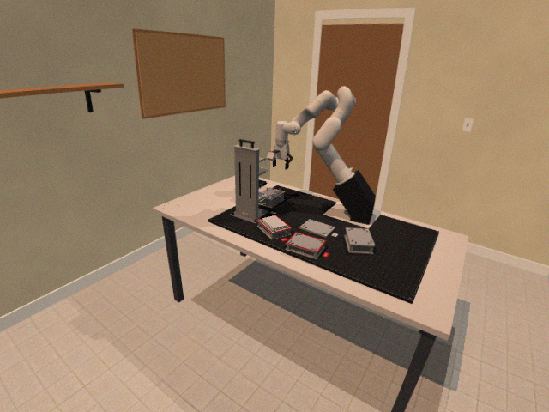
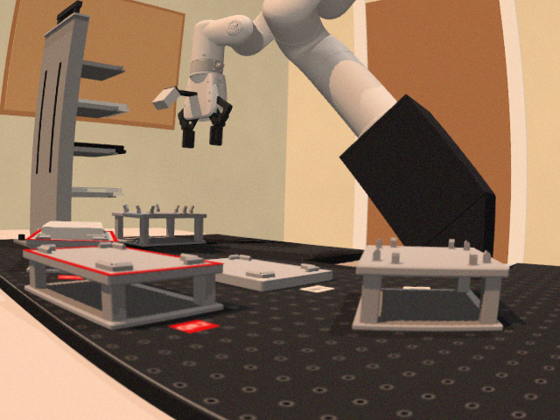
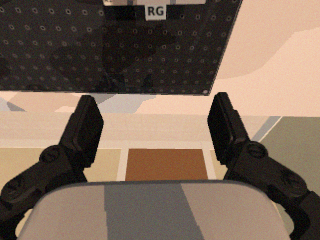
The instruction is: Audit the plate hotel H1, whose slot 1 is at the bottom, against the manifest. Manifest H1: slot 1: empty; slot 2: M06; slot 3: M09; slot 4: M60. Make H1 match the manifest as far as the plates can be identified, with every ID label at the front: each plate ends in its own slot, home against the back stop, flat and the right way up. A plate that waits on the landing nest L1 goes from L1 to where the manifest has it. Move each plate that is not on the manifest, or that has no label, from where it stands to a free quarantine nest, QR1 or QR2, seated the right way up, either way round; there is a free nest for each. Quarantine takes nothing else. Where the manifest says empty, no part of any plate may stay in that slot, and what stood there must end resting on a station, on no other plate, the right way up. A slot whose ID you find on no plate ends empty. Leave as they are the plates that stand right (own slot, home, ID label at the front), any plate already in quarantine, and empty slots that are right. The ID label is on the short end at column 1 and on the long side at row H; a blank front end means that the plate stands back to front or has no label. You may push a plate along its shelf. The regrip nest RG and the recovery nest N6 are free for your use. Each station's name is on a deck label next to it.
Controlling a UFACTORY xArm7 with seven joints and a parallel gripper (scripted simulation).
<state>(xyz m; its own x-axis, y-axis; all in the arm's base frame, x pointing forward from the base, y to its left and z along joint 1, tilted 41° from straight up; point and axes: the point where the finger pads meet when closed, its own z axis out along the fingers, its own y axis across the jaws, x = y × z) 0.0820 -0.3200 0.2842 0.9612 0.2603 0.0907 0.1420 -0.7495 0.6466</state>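
Note:
The plate hotel H1 [image 2: 54,122] is a grey tower at the left end of the black mat, also in the top view [image 1: 246,182]. It has several shelves. The second shelf from the bottom [image 2: 98,149] looks dark, as if it holds a thin dark plate. The others look light, and I cannot read any labels. A white plate [image 2: 72,229] sits on the far red-edged nest. My gripper [image 2: 202,136] hangs in the air to the right of the hotel, at about mid-shelf height. It is open and empty. In the wrist view its fingers stand wide apart with nothing between them.
The near red-edged nest [image 2: 122,264] carries no plate. A raised nest with pins [image 2: 157,222] stands by the hotel's foot. A low flat nest [image 2: 271,273] and a raised nest [image 2: 430,280] lie to the right. The RG label [image 3: 155,11] shows in the wrist view. The arm's black base [image 2: 420,176] stands behind.

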